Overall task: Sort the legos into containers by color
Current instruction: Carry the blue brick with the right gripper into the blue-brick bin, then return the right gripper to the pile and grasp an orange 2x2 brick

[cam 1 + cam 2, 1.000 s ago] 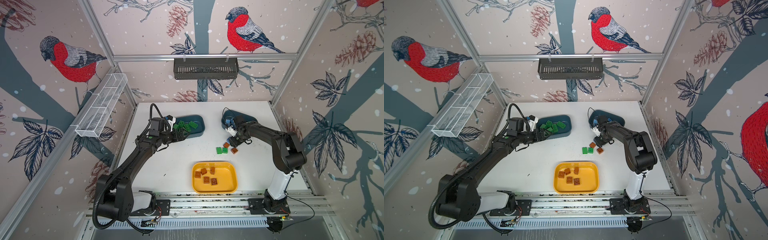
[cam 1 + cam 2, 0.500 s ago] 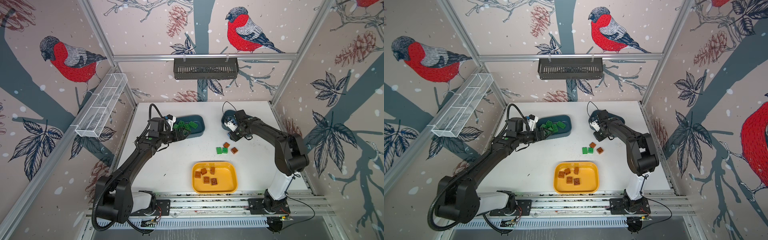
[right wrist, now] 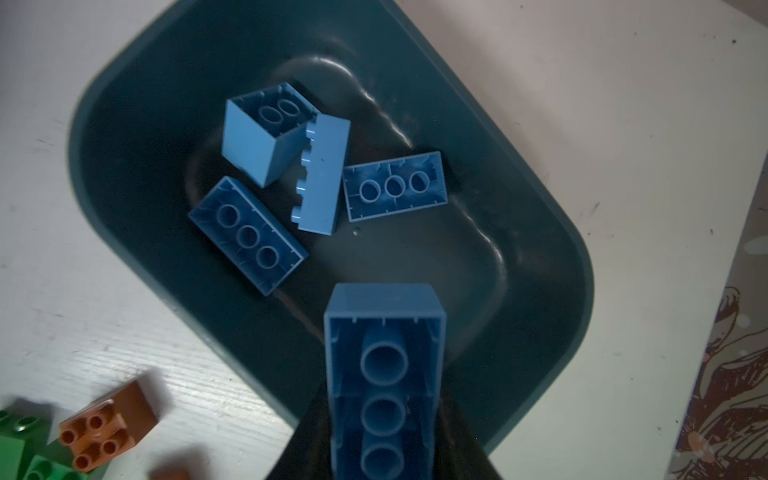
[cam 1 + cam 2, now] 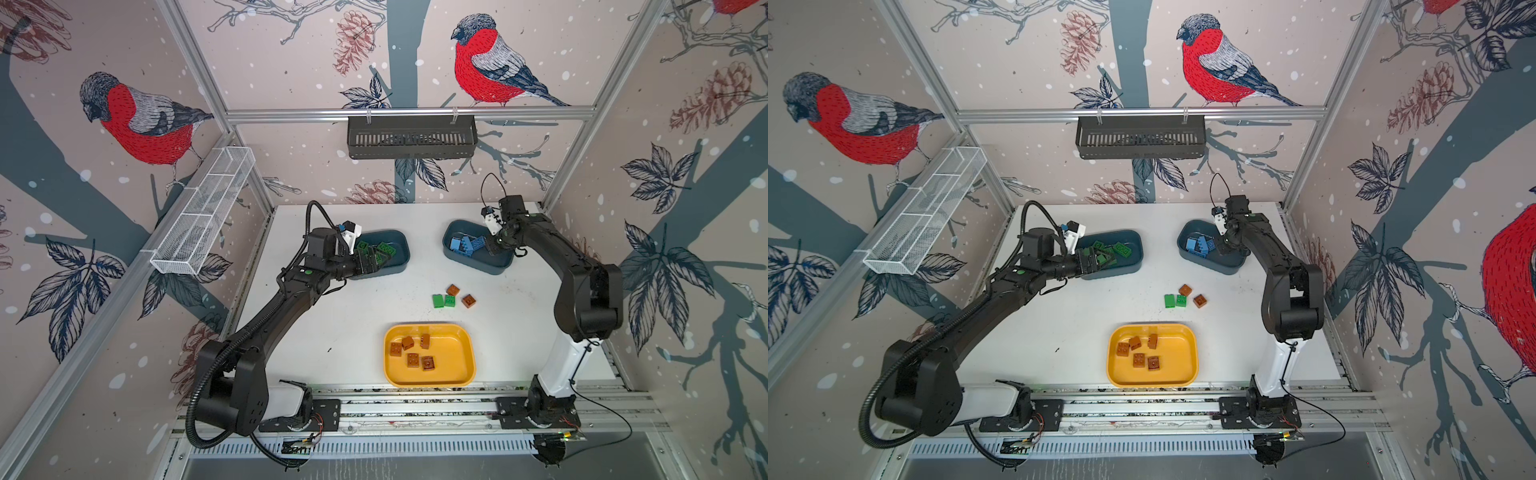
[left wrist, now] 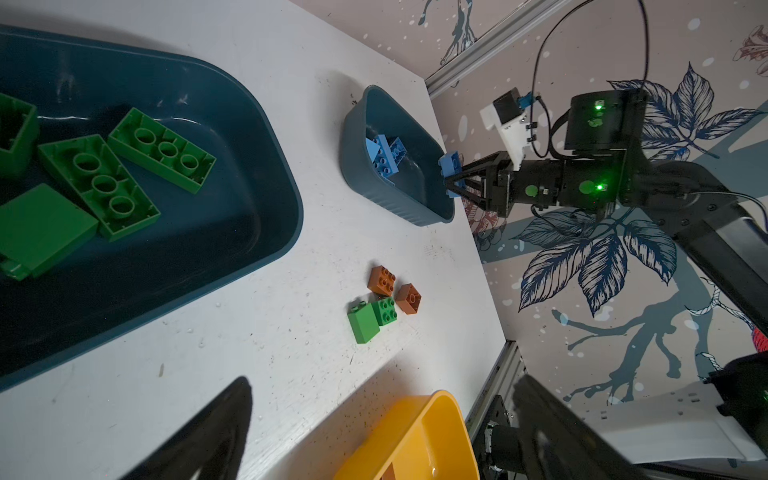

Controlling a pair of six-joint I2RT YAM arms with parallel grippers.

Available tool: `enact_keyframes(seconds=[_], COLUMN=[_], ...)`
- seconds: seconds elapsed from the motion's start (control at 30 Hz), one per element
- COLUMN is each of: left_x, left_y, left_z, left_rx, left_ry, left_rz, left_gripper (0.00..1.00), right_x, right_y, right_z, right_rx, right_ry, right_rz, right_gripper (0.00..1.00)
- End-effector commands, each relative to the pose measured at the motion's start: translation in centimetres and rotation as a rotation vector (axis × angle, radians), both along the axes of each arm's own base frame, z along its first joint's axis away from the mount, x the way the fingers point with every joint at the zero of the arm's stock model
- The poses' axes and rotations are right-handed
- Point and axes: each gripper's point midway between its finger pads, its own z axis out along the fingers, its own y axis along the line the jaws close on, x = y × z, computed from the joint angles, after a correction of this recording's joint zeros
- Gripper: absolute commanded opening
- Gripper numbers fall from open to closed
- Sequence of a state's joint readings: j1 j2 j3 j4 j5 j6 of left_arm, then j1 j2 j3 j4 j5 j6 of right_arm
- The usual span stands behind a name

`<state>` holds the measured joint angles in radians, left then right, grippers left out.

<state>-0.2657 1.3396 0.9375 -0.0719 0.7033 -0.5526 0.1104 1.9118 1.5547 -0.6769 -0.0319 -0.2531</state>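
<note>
My right gripper [image 3: 384, 440] is shut on an oblong light blue lego [image 3: 384, 365] and holds it over the right teal tub [image 4: 496, 266], where several more blue legos [image 3: 266, 137] lie. That gripper [image 4: 491, 246] hangs at the tub's right end in both top views. Over the near end of the left teal tub [image 4: 399, 255], my left gripper [image 4: 374, 262] stands open and empty above several green legos [image 5: 102, 185]. Two green legos [image 4: 443, 301] and two brown legos [image 4: 453, 289] sit loose mid-table. The yellow tray [image 4: 459, 376] holds several brown legos [image 4: 411, 353].
A black slotted basket [image 4: 411, 137] hangs on the back wall. A white wire rack [image 4: 203, 216] is fixed to the left wall. The arms' base rail [image 4: 415, 411] runs along the table's front edge, just in front of the yellow tray.
My right gripper has shut on the blue lego and carried it from the tub's near left edge to its right end. The left arm has risen a little and shifted slightly sideways.
</note>
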Motion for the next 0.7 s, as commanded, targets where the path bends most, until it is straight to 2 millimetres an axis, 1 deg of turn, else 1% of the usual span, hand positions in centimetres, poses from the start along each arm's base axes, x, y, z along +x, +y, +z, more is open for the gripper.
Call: enact_keyframes(seconds=[0.0, 0.1, 0.17, 0.23, 0.33, 0.37, 0.43, 0.5, 0.57, 0.67], left_x=[0.6, 0.6, 0.7, 0.7, 0.8, 0.8, 0.8, 0.7, 0.5, 0.4], left_y=[-0.3, -0.2, -0.2, -0.2, -0.1, -0.1, 0.0, 0.0, 0.2, 0.3], left_z=[1.2, 1.0, 0.9, 0.9, 1.0, 1.0, 0.9, 0.8, 0.5, 0.2], left_rx=[-0.017, -0.013, -0.009, -0.004, 0.003, 0.005, 0.01, 0.017, 0.024, 0.035], left_ry=[-0.047, -0.044, -0.041, -0.041, -0.041, -0.041, -0.037, -0.034, -0.029, -0.018], left_rz=[-0.002, 0.0, -0.001, 0.003, 0.006, 0.005, 0.007, 0.008, 0.01, 0.011], left_gripper=[0.97, 0.97, 0.97, 0.97, 0.97, 0.97, 0.97, 0.97, 0.97, 0.97], right_x=[0.6, 1.5, 2.1, 2.4, 2.5, 2.3, 1.6, 0.5, -1.1, -3.5], right_y=[-1.5, -2.1, -1.9, -1.4, -0.2, 0.3, 1.4, 3.1, 5.1, 7.2], right_z=[-1.1, -2.4, -2.9, -3.0, -2.1, -1.7, -0.6, 0.7, 1.7, 2.4], right_rx=[-0.047, -0.048, -0.037, -0.013, 0.044, 0.066, 0.114, 0.188, 0.243, 0.291], right_ry=[0.019, 0.025, 0.028, 0.028, 0.009, 0.003, -0.007, -0.012, -0.008, 0.015], right_rz=[-0.004, -0.021, -0.022, -0.018, -0.005, -0.004, 0.0, 0.003, 0.004, -0.036], right_gripper=[0.34, 0.38, 0.43, 0.5, 0.62, 0.65, 0.65, 0.66, 0.68, 0.72])
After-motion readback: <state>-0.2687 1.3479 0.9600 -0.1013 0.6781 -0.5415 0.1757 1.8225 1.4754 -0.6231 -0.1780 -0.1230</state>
